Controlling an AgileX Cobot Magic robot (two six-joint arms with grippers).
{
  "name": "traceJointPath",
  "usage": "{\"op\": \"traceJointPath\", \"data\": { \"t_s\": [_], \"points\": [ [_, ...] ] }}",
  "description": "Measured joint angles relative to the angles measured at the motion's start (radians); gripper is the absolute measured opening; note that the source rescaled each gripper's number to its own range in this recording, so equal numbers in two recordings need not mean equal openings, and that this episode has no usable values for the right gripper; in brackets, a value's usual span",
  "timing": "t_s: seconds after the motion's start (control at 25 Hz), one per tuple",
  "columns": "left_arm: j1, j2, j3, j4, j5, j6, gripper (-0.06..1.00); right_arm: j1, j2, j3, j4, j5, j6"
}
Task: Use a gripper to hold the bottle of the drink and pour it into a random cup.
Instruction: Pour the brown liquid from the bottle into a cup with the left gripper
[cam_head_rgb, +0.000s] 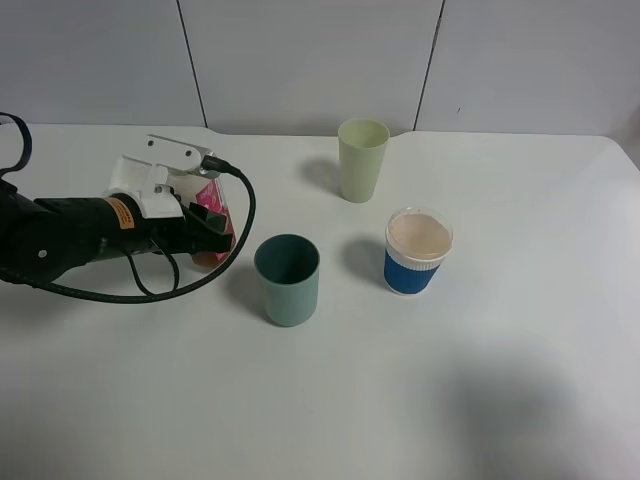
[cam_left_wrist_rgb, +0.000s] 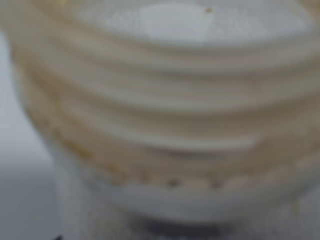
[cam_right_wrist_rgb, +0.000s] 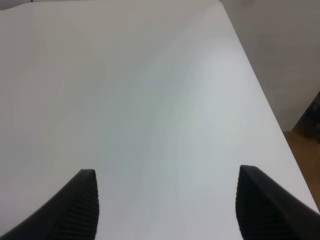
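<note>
At the left of the table my left gripper (cam_head_rgb: 207, 230) is shut on the bottle (cam_head_rgb: 213, 198), a small clear one with a pink-red label. A little brown drink (cam_head_rgb: 204, 259) shows at its base, just under the fingers. The left wrist view is filled by the bottle's (cam_left_wrist_rgb: 165, 115) ribbed neck, blurred and very close. The teal cup (cam_head_rgb: 287, 279) stands upright just to the right of the bottle, apart from it. My right gripper (cam_right_wrist_rgb: 167, 172) is open over bare table, with nothing between its fingers; the exterior high view does not show it.
A taller pale green cup (cam_head_rgb: 362, 158) stands at the back middle. A blue-and-white paper cup (cam_head_rgb: 418, 250) stands right of the teal cup. Black cables (cam_head_rgb: 235, 250) loop from the left arm toward the teal cup. The table's right edge (cam_right_wrist_rgb: 260, 95) shows in the right wrist view.
</note>
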Motion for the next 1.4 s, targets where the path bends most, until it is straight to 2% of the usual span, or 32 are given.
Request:
{"op": "traceJointPath", "data": {
  "t_s": [0.48,0.72,0.84,1.08,1.4],
  "points": [
    [0.0,-0.234,0.002,0.001,0.209,0.188,0.0,0.0,0.0,0.0,0.0,0.0,0.0],
    [0.0,-0.316,0.002,0.001,0.296,0.25,0.0,0.0,0.0,0.0,0.0,0.0,0.0],
    [0.0,-0.342,-0.021,0.005,0.37,0.293,0.0,0.0,0.0,0.0,0.0,0.0,0.0],
    [0.0,-0.351,-0.105,0.075,0.532,0.348,0.0,0.0,0.0,0.0,0.0,0.0,0.0],
    [-0.012,-0.351,-0.143,0.13,0.589,0.394,0.0,0.0,0.0,0.0,0.0,0.0,0.0]
  ]
}}
